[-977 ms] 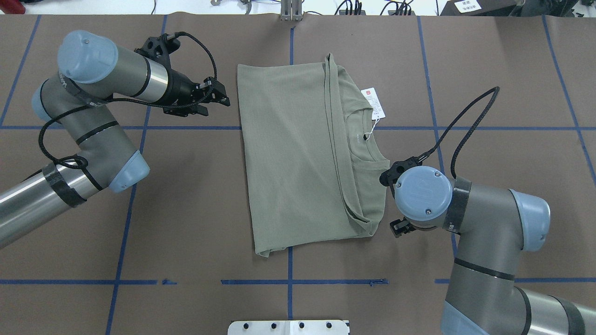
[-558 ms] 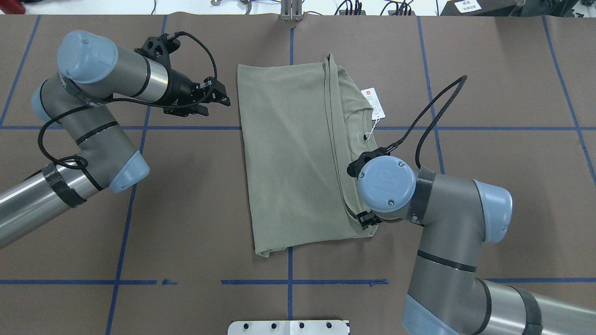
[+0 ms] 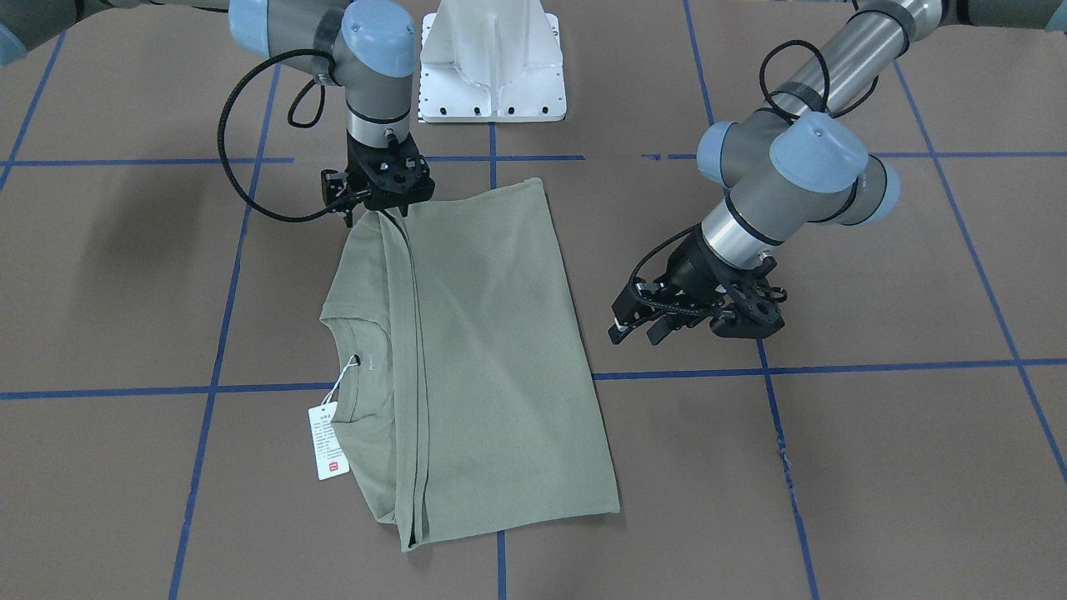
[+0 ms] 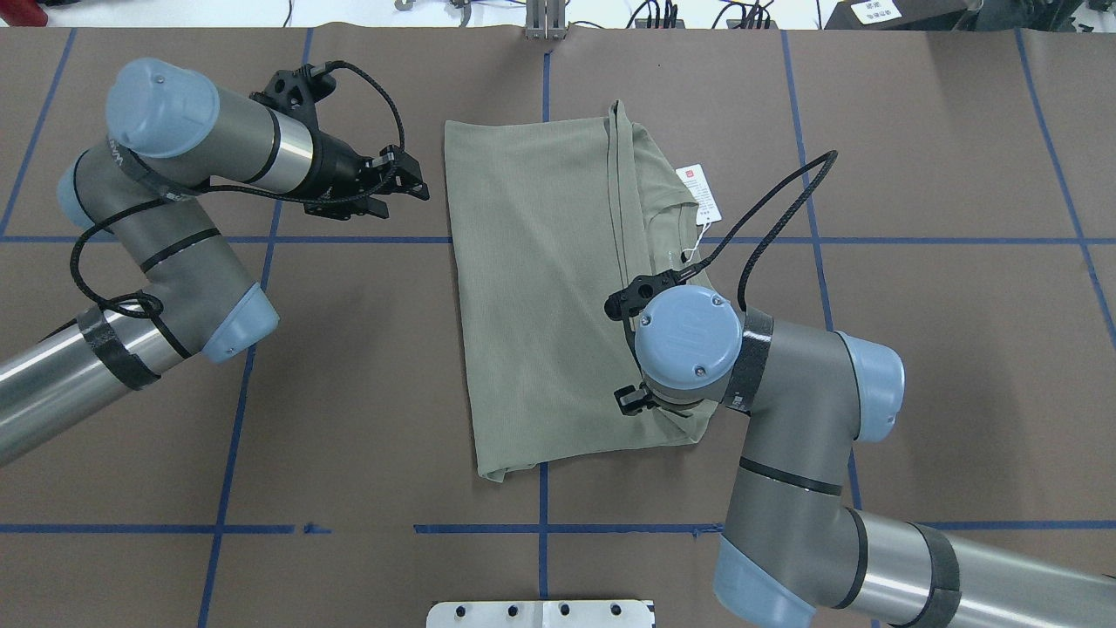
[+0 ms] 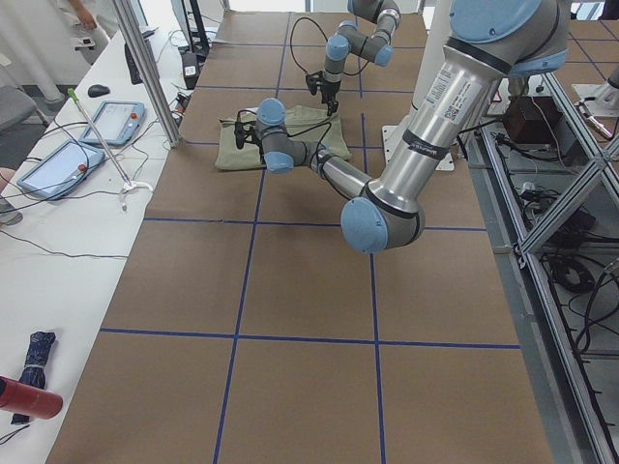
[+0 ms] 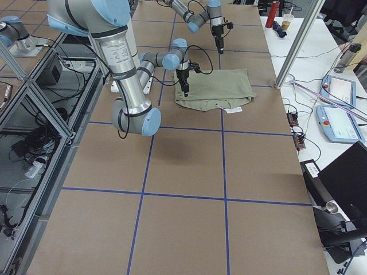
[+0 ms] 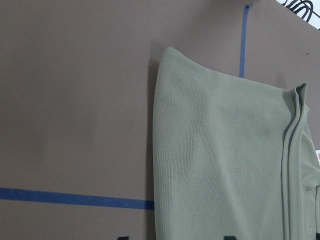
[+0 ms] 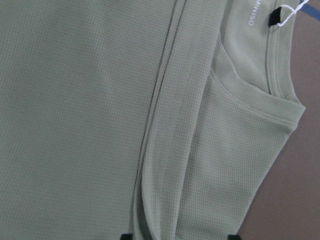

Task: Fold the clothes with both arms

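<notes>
**Step in hand:** securing a corner of the olive-green knit shirt for the next fold.

**Position of the work.** The shirt lies flat at the middle of the worktop, partly folded. A layered fold edge runs across it just beside the ribbed neck. The white hang tag rests just beside the neck, tied to it by its string.

**Right gripper**. It points straight down over the shirt corner on the robot's side. The jaws stand apart with nothing clamped, and the wrist view shows them straddling the fold edge. Whether the tips touch the cloth cannot be confirmed.

**Left gripper**. It hovers just beside the opposite edge of the shirt, off the cloth, with its jaws apart and empty.

**Procedure (judged from this position):**
1. Press the right tips into the cloth before closing, so that every layer of the fold edge enters the jaws. A shallow pinch probably takes only the top layer, and the fold opens on lifting.
2. Seat the left jaws on their own edge before any lift. A one-sided pull is likely to drag the knit across the worktop and skew it.
3. Raise both arms low, level and at one pace, since knit stretches readily.
4. Keep the tag and its string out of the jaws.
</notes>
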You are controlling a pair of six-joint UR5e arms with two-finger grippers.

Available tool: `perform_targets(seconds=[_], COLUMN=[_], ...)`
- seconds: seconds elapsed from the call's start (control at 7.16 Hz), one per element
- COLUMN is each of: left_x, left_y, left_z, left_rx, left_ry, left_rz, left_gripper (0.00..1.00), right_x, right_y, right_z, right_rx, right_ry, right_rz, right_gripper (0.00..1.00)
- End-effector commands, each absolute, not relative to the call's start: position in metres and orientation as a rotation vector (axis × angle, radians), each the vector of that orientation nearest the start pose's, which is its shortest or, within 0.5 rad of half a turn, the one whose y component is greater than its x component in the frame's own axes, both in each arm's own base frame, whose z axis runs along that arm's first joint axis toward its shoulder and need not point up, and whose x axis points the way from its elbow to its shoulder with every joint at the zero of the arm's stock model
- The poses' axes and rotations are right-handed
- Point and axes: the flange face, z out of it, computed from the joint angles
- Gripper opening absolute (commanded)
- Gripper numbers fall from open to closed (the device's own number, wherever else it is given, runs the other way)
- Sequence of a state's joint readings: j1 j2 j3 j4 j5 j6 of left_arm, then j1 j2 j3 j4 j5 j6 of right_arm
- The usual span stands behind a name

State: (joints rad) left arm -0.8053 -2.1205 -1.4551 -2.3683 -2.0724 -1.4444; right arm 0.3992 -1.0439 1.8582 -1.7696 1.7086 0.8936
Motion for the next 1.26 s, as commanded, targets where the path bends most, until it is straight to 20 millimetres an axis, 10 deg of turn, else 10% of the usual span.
perform_targets(seconds=[0.0,0.7,1.12], left_x=[0.419,0.419,0.420], left_y=[-0.559,-0.560,-0.559], left_z=[0.296,0.297,0.296], left_rx=[0.151,0.150,0.151], left_ry=[1.269,1.268,1.271], left_rz=[-0.275,-0.276,-0.273], left_gripper=[0.70,0.70,0.69], right_x=[-0.525,-0.523,-0.521], right_y=[-0.350,-0.342,-0.343], right_z=[0.276,0.285,0.287], right_rx=[0.175,0.135,0.134], right_ry=[-0.631,-0.646,-0.643], right_rz=[-0.313,-0.388,-0.385], right_gripper=[0.67,0.59,0.01])
